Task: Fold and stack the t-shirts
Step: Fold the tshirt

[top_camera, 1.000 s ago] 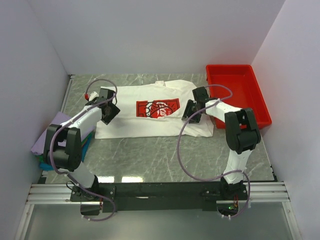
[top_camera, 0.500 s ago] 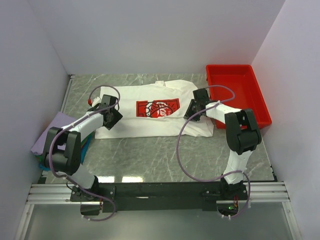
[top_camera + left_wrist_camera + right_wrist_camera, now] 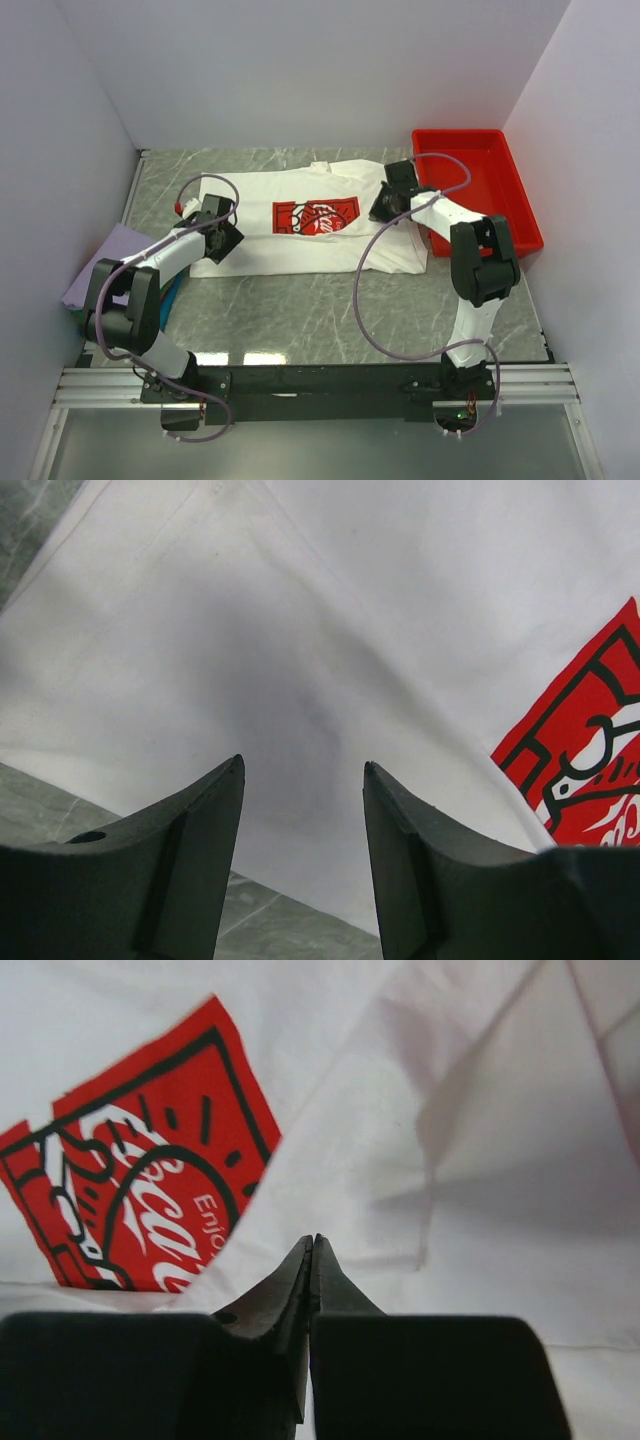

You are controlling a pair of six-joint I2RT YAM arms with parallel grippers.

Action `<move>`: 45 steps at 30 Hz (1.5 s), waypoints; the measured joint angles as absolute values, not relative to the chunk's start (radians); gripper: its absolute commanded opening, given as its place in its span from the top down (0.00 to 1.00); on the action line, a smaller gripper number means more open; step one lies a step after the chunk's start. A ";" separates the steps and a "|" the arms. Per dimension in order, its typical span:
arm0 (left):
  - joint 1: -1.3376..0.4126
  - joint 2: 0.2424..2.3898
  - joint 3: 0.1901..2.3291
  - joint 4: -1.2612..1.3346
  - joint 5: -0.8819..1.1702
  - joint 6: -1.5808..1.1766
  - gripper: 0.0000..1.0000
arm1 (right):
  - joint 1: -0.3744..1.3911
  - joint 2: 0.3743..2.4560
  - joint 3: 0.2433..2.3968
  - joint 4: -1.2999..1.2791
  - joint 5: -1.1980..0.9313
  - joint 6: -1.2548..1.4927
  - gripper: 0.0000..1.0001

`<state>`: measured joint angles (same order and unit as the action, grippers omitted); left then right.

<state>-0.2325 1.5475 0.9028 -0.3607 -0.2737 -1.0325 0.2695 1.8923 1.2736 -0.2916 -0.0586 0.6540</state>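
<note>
The white t-shirt [image 3: 290, 250] lies spread on the marble table, its red chest print [image 3: 315, 215] facing up. My left gripper [image 3: 224, 240] hangs open low over the shirt's near left part, cloth [image 3: 350, 630] under its fingers [image 3: 215, 820] and the hem just behind them. My right gripper [image 3: 382, 207] is at the shirt's right side, jaws pressed together [image 3: 313, 1242] just above the white cloth [image 3: 500, 1160] beside the print [image 3: 140, 1190]. A folded lavender t-shirt [image 3: 100, 268] lies at the far left on a blue-green one [image 3: 172, 290].
A red plastic tray [image 3: 522, 215] stands at the back right, close to my right arm. White walls close in the table on three sides. Purple cables loop from both arms over the near part of the table.
My right gripper has slid a little toward the far edge and gone from open to shut above the cloth. My left gripper has shifted nearer along the shirt's left side, staying open.
</note>
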 measured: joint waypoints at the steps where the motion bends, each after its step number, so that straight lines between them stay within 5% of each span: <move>1: -0.233 1.545 0.903 -0.360 -0.274 -1.032 0.44 | 0.272 1.901 1.303 -0.298 -0.057 0.651 1.00; 5: -0.233 1.533 0.900 -0.356 -0.273 -1.031 0.44 | 0.292 1.939 1.407 -0.321 -0.043 0.636 0.98; 11: -0.233 1.519 0.886 -0.356 -0.266 -1.023 0.44 | 0.328 1.953 1.426 -0.348 -0.006 0.631 0.67; 14: -0.233 1.514 0.883 -0.354 -0.259 -1.014 0.44 | 0.326 1.936 1.342 -0.328 0.003 0.632 0.61; 32: -0.233 1.494 0.873 -0.340 -0.234 -1.007 0.43 | 0.259 1.840 1.158 -0.272 0.006 0.646 0.57; 45: -0.233 1.494 0.872 -0.340 -0.234 -1.007 0.44 | 0.259 1.864 1.159 -0.252 -0.022 0.663 0.64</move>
<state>-0.2325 1.4944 0.8722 -0.3397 -0.2340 -1.0069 0.2588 1.8641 1.1591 -0.2523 -0.0219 0.6628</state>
